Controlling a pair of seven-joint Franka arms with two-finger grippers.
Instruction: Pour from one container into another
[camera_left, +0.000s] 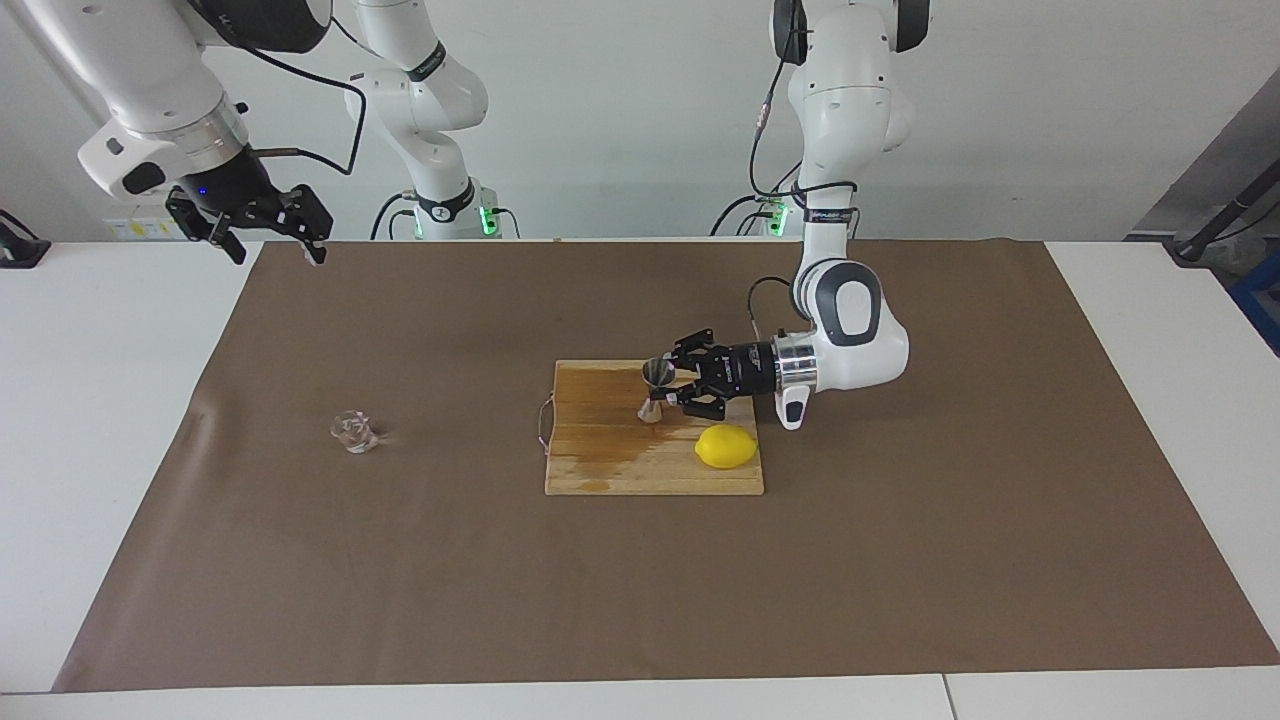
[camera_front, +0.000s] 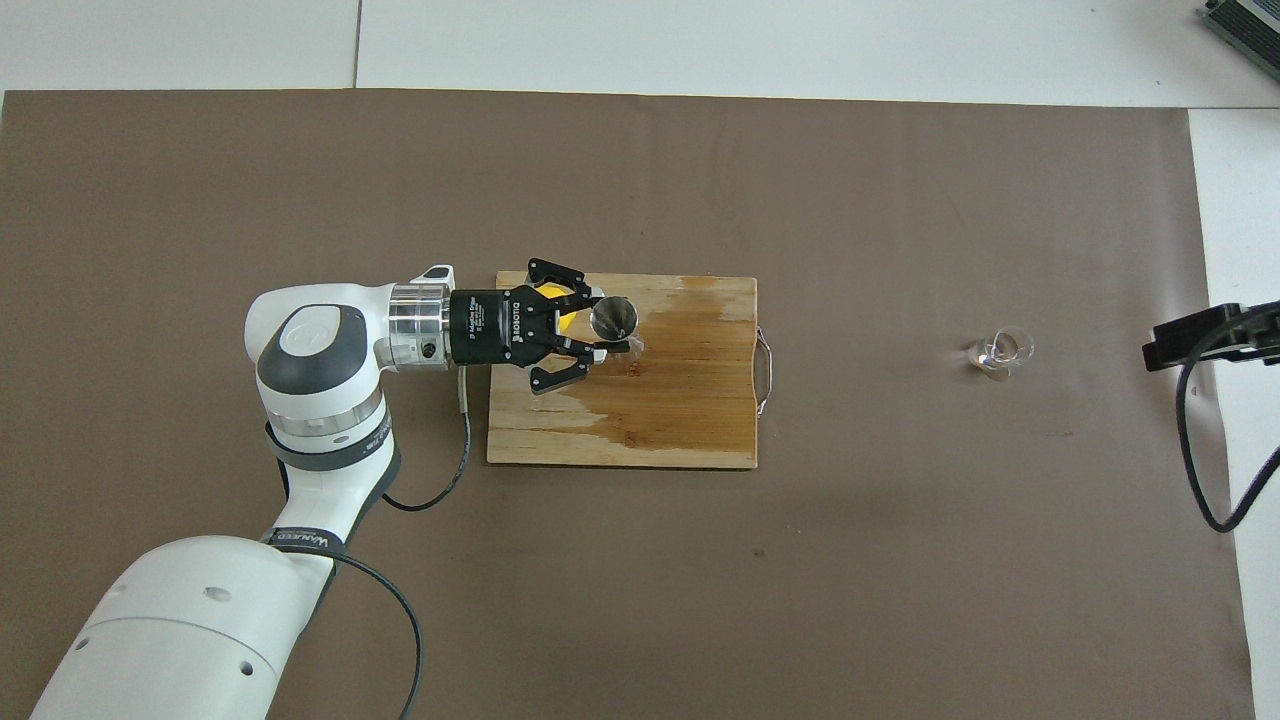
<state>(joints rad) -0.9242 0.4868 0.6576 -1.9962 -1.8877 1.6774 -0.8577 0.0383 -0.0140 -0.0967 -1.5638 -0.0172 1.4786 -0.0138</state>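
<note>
The small steel jigger (camera_left: 655, 391) (camera_front: 613, 317) stands nearly upright, low over the wooden cutting board (camera_left: 600, 470) (camera_front: 690, 420). My left gripper (camera_left: 668, 393) (camera_front: 612, 338) reaches in level and is shut on its narrow waist. I cannot tell whether the jigger's base touches the board. The tiny clear glass cup (camera_left: 353, 432) (camera_front: 1001, 352) stands alone on the brown mat, toward the right arm's end of the table. My right gripper (camera_left: 266, 236) (camera_front: 1205, 338) hangs open and holds nothing, high over the mat's edge at that end, well apart from the cup.
A yellow lemon (camera_left: 726, 447) (camera_front: 560, 312) lies on the board's corner, farther from the robots than the left gripper, and is mostly covered by it from above. A dark wet stain spreads over the board's middle. The brown mat (camera_left: 900, 560) covers most of the table.
</note>
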